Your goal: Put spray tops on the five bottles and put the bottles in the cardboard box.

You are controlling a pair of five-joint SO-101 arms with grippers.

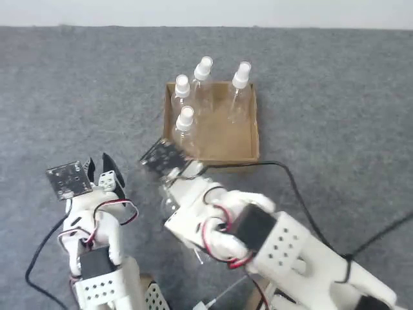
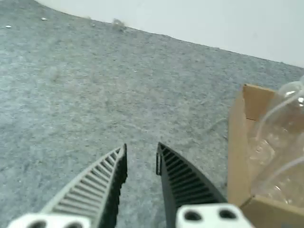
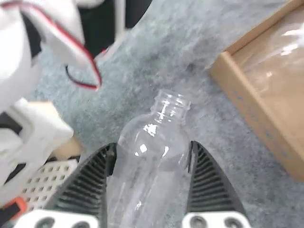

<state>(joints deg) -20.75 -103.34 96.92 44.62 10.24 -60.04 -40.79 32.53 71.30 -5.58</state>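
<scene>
High view: four spray-topped bottles (image 1: 186, 126) upright in the cardboard box (image 1: 253, 139). Fifth bottle (image 3: 159, 118), no top, clamped lengthwise in right gripper (image 3: 151, 151), neck poking past the fingertips. Left gripper (image 2: 141, 159) slightly apart.

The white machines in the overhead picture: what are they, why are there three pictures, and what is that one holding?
They are two small robot arms, each ending in a two-fingered gripper. The overhead picture comes from a fixed camera looking down on the grey mat. The other two pictures come from small cameras on each arm's wrist, so you look out along its fingers.

On the mat stands a cardboard box with four bottles upright inside it, each already wearing a white spray top.

The right gripper is shut on a clear bottle, close to the box. Its neck is bare, with no top on it yet. The left gripper is nearly shut and empty above the mat.
</scene>
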